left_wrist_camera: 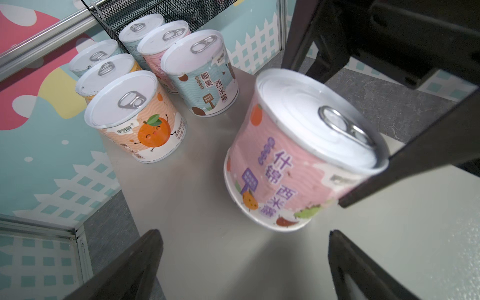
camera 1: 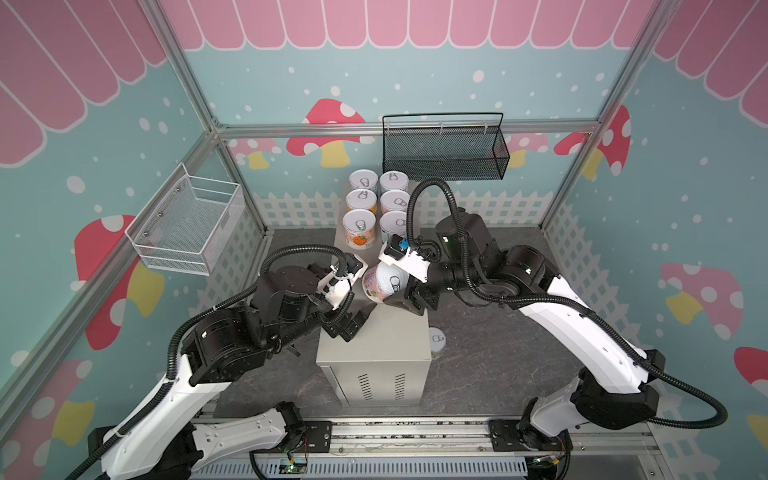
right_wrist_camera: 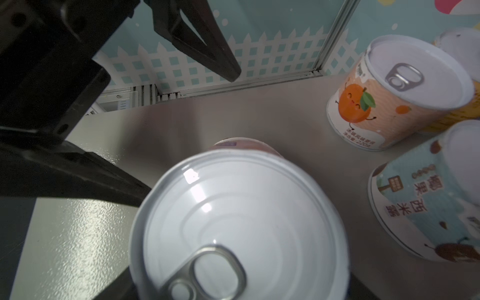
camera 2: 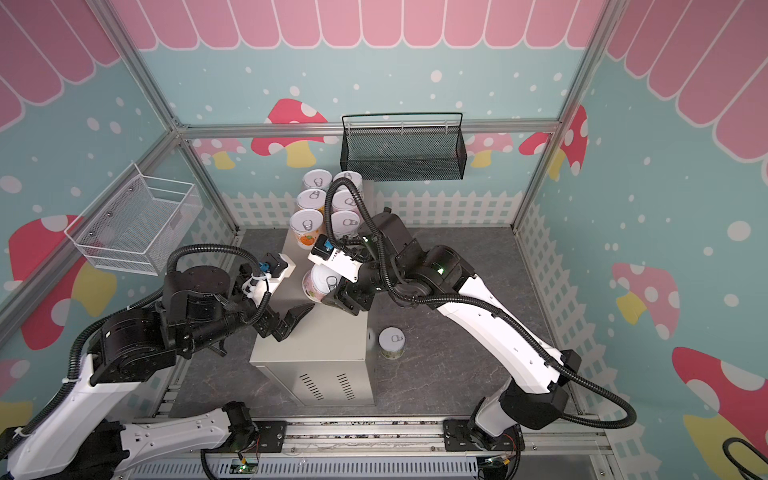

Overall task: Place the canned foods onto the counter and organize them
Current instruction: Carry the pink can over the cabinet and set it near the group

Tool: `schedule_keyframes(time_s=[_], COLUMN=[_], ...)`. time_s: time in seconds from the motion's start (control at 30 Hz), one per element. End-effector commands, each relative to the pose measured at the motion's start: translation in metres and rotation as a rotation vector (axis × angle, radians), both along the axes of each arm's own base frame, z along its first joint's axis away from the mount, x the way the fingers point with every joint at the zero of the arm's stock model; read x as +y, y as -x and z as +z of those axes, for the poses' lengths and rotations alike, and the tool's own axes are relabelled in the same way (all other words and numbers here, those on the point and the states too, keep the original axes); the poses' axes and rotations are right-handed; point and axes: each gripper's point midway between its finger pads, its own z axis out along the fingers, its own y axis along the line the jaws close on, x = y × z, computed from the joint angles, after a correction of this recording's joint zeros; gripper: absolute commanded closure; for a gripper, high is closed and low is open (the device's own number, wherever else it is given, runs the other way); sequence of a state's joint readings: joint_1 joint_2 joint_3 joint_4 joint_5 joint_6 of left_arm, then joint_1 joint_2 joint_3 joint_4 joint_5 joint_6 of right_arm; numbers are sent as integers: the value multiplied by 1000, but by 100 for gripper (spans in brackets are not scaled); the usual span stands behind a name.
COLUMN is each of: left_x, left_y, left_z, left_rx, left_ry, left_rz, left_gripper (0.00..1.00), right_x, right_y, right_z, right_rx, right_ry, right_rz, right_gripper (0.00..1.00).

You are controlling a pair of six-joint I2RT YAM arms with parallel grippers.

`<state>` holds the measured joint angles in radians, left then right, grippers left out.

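Counter (camera 1: 374, 334): beige-grey, flat top.
Walls (camera 1: 291, 70): teal, with mushrooms.
Pink can (left_wrist_camera: 285, 166): tilted, white lid.
Right gripper (camera 1: 392, 291): clamped on pink can.
Left gripper (left_wrist_camera: 244, 233): jaws wide apart.

Open room on near counter (camera 1: 382, 332); cans (camera 1: 361, 201) beyond.

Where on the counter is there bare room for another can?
Free: the counter's near end, from the pink can to the vent-slot edge, though the open left end effector hangs over it; a gap between pink can and orange can. Crowded: the far end, six cans in two rows.
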<state>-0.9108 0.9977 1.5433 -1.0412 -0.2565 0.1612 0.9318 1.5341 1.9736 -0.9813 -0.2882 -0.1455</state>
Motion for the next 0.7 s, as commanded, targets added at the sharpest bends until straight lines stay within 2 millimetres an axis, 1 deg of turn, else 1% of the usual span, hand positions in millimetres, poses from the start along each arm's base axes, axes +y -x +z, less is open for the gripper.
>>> schedule_keyframes(time_s=[0.0,0.13,0.33,0.4,0.53,0.67], left_x=[-2,-1,1,1,-1,-9], left_y=[1,1,0,1,0,0], left_z=[9,11,5,2,-1,0], left_rx=[-40,-51,-44,-40,-36,-29], left_ry=[27,27,26,26,38,79], left_rz=[-27,-24,-12,-11,-13,-33], left_gripper=[1,1,1,1,1,1], right_x=[2,5,12,13,8,-6], right_y=[12,8,4,2,4,15], right_z=[-11,-10,-13,-11,5,23], right_rx=[0,-12,-21,-31,-62,-99], right_ry=[61,76,82,73,33,-23], right_rz=[69,66,65,59,51,51], right_gripper=[26,23,19,18,16,13])
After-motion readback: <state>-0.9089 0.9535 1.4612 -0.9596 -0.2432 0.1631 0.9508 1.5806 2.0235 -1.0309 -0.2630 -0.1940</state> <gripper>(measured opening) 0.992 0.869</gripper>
